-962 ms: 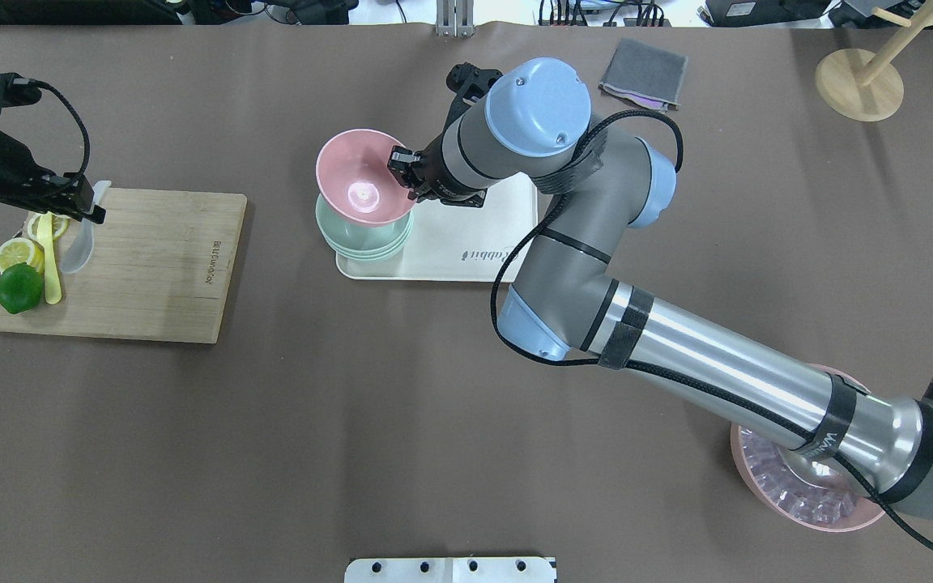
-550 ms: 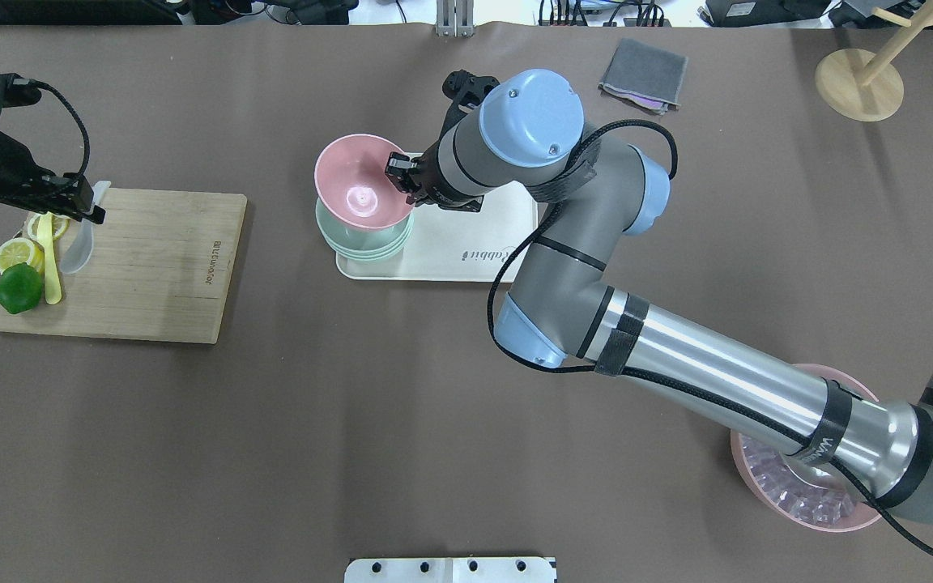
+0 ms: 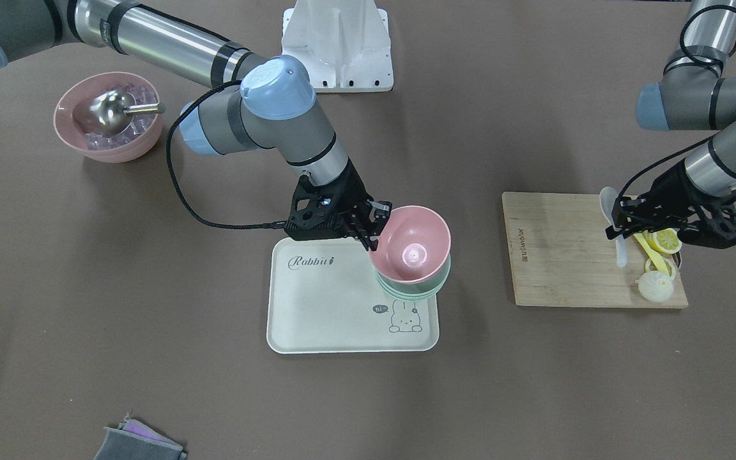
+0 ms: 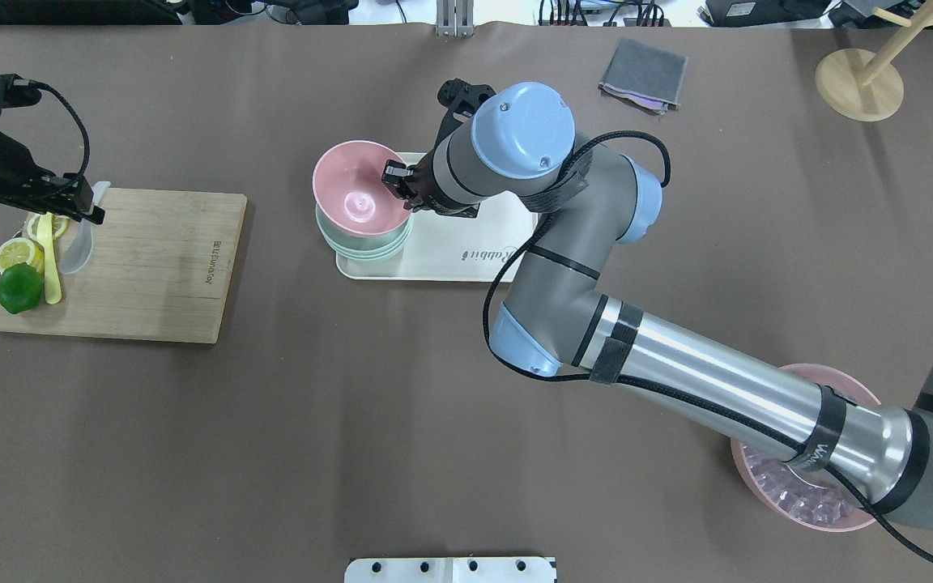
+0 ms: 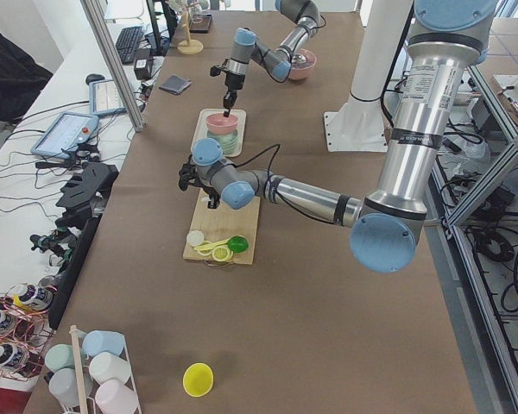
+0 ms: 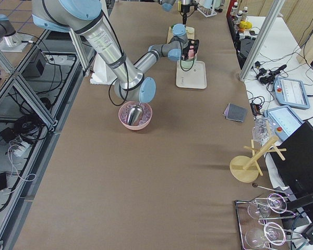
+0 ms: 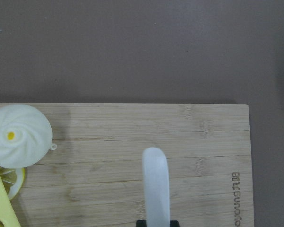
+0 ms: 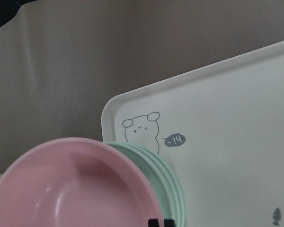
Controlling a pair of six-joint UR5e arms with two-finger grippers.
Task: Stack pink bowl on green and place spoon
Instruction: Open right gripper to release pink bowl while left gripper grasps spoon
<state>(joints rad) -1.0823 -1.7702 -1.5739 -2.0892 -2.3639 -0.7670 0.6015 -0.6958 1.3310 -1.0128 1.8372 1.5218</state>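
The small pink bowl (image 4: pixel 345 182) is tilted on top of the nested green bowls (image 4: pixel 363 244), at the left end of a white tray (image 4: pixel 466 235). My right gripper (image 4: pixel 398 180) is shut on the pink bowl's right rim. The bowl (image 3: pixel 413 246) and the green bowls (image 3: pixel 439 284) also show in the front view, and the bowl (image 8: pixel 75 189) in the right wrist view. My left gripper (image 4: pixel 87 207) is shut on the milky-white spoon (image 4: pixel 78 249) over the left part of the wooden cutting board (image 4: pixel 159 267). The spoon (image 7: pixel 156 184) points forward in the left wrist view.
Lemon slices (image 4: pixel 17 253), a lime (image 4: pixel 19 288) and a long yellow utensil (image 4: pixel 49 259) lie at the board's left end. A ribbed pink bowl with ice and a metal scoop (image 3: pixel 109 118) stands near the right arm's base. A grey cloth (image 4: pixel 643 74) and a wooden stand (image 4: pixel 859 85) are at the far right.
My right gripper has shifted the pink bowl slightly towards me over the green bowls. The left gripper and spoon have barely moved.
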